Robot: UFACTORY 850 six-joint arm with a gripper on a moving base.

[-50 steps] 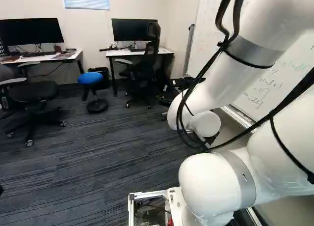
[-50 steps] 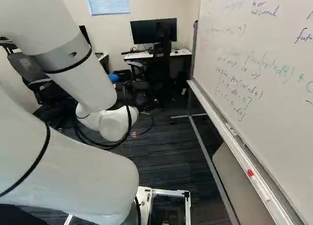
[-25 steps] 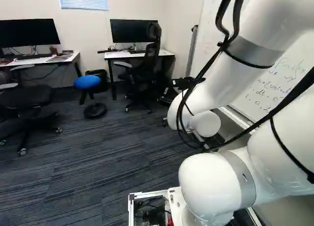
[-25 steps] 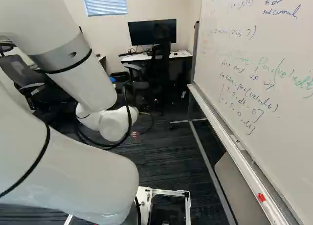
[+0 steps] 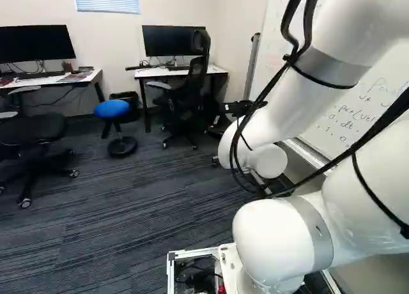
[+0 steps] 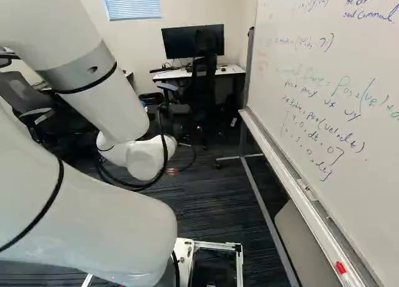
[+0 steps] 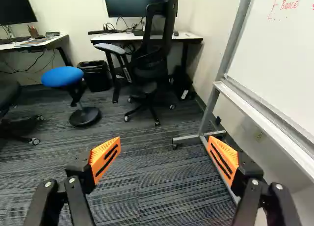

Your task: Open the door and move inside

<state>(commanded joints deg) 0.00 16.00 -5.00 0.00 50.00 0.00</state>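
On the whiteboard at my right, I can read some handwriting. Toward its far end, the red writing gives what looks like "CABLE", with a word like "BRACE" under it. Nearer, the dark blue writing shows "send Command", "vx vy" and bracketed rows with "0" and "dt". The green writing seems to start "Pos"; the rest I can't make out.
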